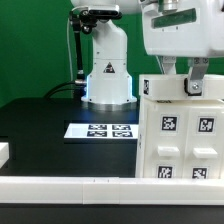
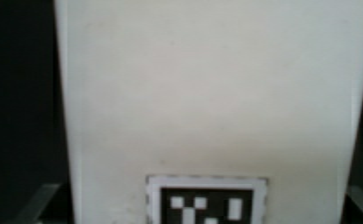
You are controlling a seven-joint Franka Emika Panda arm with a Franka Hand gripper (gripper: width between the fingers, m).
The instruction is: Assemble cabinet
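Observation:
The cabinet (image 1: 185,135) is a large white box-shaped shell with black-and-white tags on its faces, standing at the exterior view's right. My gripper (image 1: 185,80) is at its top edge, one finger behind the white top piece and one finger (image 1: 197,85) in front of it, shut on that piece. In the wrist view a white face of the cabinet (image 2: 204,95) fills the picture, with one tag (image 2: 204,203) low down. My gripper (image 2: 196,208) shows only as dark fingers at either side of that face.
The marker board (image 1: 100,130) lies flat on the black table just to the left of the cabinet. The robot's white base (image 1: 107,75) stands behind it. A white rail (image 1: 60,186) runs along the front edge, and a white part (image 1: 3,152) sits at the left edge.

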